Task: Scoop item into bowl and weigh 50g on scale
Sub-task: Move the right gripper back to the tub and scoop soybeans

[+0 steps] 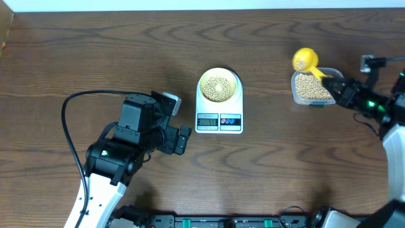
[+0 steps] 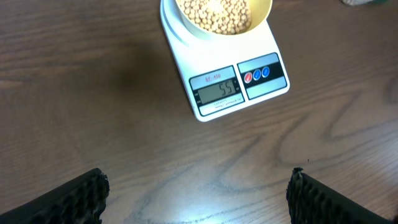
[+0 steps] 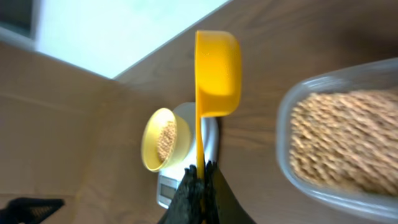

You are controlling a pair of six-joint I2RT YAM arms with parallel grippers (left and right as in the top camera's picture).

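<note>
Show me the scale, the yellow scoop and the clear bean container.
scale (image 2: 216,92), left wrist view, on its grey display.
yellow scoop (image 3: 219,71), right wrist view, on the cup's outer wall.
clear container (image 3: 284,140), right wrist view, on its left rim.

The scale (image 2: 211,56) has a grey display (image 2: 216,92) along its near edge showing the digits 55. A small label (image 2: 213,77) just above it seems to read SF-400.

Wooden table (image 1: 76,57) bears scale (image 1: 219,120), seemingly plastic container (image 1: 294,92).
</note>
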